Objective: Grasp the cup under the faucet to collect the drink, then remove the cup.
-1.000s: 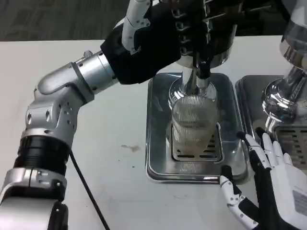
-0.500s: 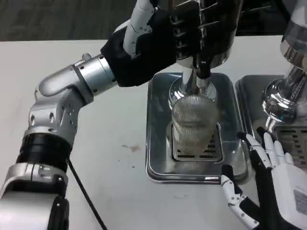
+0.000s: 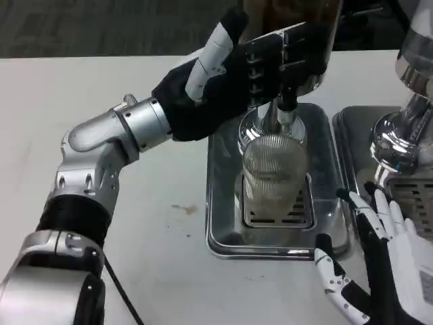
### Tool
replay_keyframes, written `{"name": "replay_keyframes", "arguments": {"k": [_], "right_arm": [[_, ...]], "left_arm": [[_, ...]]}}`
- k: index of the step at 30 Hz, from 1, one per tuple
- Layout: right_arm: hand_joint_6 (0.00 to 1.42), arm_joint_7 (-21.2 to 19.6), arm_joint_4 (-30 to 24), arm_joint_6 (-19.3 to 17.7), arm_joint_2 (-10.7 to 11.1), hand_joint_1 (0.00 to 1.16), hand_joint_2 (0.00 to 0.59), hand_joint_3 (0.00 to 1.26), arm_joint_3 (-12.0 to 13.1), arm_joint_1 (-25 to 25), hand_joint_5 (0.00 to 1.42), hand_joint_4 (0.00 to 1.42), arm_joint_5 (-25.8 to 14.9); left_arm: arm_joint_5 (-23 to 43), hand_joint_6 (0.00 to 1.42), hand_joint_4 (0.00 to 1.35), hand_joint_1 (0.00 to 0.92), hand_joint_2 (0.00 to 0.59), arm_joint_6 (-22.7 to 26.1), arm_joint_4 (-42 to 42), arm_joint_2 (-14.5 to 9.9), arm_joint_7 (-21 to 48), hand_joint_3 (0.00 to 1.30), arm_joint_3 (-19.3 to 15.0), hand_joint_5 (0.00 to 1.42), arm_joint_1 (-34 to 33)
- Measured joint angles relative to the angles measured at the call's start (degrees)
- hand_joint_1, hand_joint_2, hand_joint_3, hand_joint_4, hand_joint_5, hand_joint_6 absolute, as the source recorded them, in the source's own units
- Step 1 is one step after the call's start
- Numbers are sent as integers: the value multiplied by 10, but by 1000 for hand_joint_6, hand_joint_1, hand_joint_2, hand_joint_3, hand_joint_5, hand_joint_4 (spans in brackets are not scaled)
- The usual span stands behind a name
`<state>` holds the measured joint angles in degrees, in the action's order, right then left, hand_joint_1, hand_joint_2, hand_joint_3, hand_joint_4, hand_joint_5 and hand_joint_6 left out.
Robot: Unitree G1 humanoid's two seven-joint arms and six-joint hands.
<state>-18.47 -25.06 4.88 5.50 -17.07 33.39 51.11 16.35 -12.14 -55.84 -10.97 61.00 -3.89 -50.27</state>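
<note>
Under the faucet, the ribbed cup stands on the drip tray to catch the drink; left hand apparently works the tap, right hand waits open beside the tray

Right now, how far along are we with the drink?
Done: the ribbed cup stands on the drip tray under the faucet. In hand: the left hand is up at the faucet. Left: the right hand waits open beside the tray; grasp and removal remain.
</note>
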Motion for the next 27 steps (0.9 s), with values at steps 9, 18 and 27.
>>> {"name": "replay_keyframes", "arguments": {"k": [9, 18, 27], "right_arm": [[0, 8, -13, 1, -3, 357, 476, 184, -1, 14, 0, 21, 0], [0, 9, -21, 4, -6, 357, 476, 184, -4, 26, 0, 22, 2], [0, 12, -22, 4, -6, 357, 476, 184, -3, 25, 0, 22, 1]], "left_arm": [[-42, 0, 0, 0, 41, -88, -25, 0, -7, 99, 10, 82, -2], [-83, 0, 3, 0, 41, -174, -31, -3, -25, 99, 34, 82, -2], [-128, 0, 0, 0, 41, -255, -34, -18, -66, 96, 66, 68, -2]]}}
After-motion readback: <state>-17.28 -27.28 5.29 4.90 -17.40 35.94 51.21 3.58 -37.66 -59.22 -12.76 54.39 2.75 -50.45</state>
